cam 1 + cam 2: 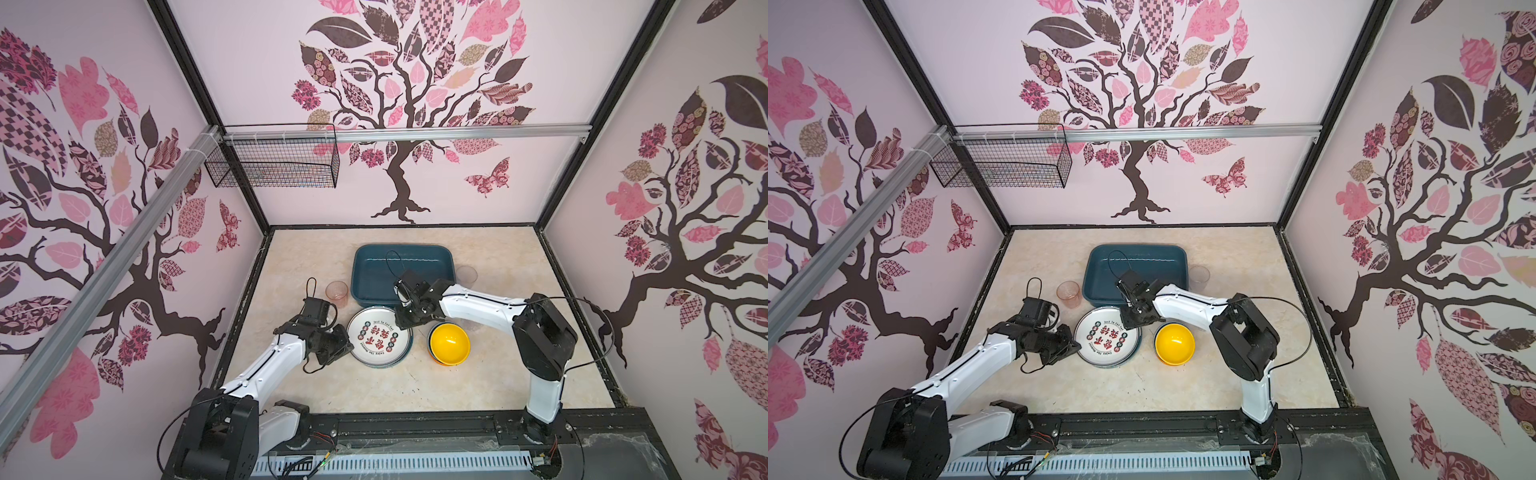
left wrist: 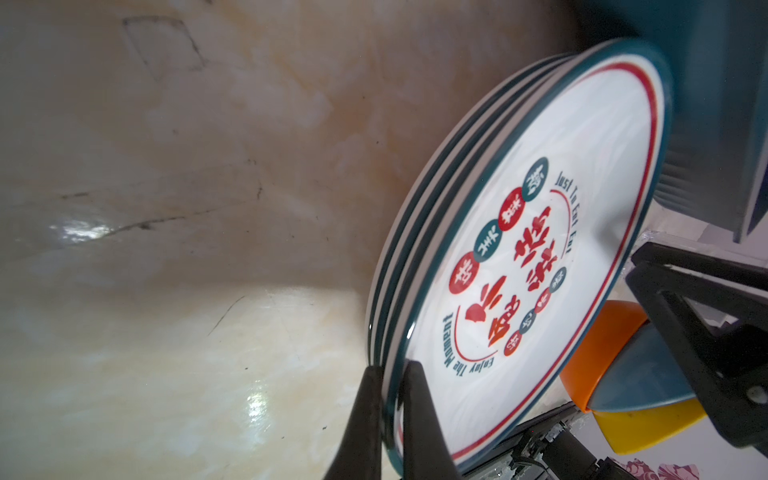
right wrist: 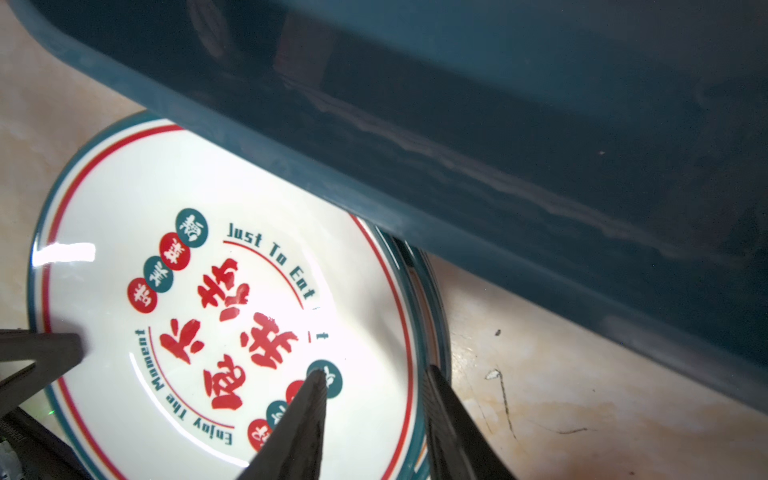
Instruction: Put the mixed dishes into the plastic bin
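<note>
Nothing lies in the teal plastic bin (image 1: 432,278) yet: the left end effector (image 2: 392,374) pinches the rim of the top plate (image 1: 379,336), stacked on the surface, the right end effector (image 3: 374,374) has jaws apart astride the opposite rim, and the nested bowls (image 1: 449,341) beside it, the pinkish cup (image 1: 337,291) and the clear cup (image 1: 466,274) await.

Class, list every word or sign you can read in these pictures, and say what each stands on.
"Just To Eat Eat": top plate, one arc.
"Enjoy The Moment": same plate, opposite arc.
At its centre, red characters and round badges: I cannot read them.
No other text.
</note>
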You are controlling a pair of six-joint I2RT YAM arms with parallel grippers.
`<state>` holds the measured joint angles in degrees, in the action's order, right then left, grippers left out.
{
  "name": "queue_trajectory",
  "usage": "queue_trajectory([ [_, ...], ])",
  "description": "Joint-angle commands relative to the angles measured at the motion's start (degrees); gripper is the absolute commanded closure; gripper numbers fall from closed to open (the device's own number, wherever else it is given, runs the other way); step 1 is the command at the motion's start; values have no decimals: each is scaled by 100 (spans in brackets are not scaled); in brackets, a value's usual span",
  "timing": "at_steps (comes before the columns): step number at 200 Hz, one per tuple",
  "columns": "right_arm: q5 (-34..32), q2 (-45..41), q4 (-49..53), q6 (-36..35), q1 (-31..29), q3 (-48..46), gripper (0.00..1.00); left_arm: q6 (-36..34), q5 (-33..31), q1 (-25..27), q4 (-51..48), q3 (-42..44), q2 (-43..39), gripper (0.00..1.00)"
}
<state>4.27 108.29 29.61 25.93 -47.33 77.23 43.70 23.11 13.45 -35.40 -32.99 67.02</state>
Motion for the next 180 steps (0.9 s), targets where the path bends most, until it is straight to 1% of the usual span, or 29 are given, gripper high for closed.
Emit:
queue_trajectory([
  [1,65,259,24,59,13,-67,57,81,-386,15,-324,66,4,92],
  [17,91,255,16,55,13,-70,57,80,-387,14,-327,65,11,92],
  [31,100,246,5,59,11,-76,60,81,-387,8,-329,65,11,92],
  [73,249,301,-44,47,5,-94,63,84,-404,13,-329,65,8,92],
  [87,267,331,-56,51,2,-103,64,86,-413,15,-344,63,-1,89],
  [100,315,348,-78,52,5,-112,64,86,-421,10,-341,62,9,84],
  [123,424,402,-103,44,1,-134,65,86,-443,17,-351,63,8,78],
  [180,641,424,-166,18,0,-145,70,88,-525,10,-334,73,88,77],
])
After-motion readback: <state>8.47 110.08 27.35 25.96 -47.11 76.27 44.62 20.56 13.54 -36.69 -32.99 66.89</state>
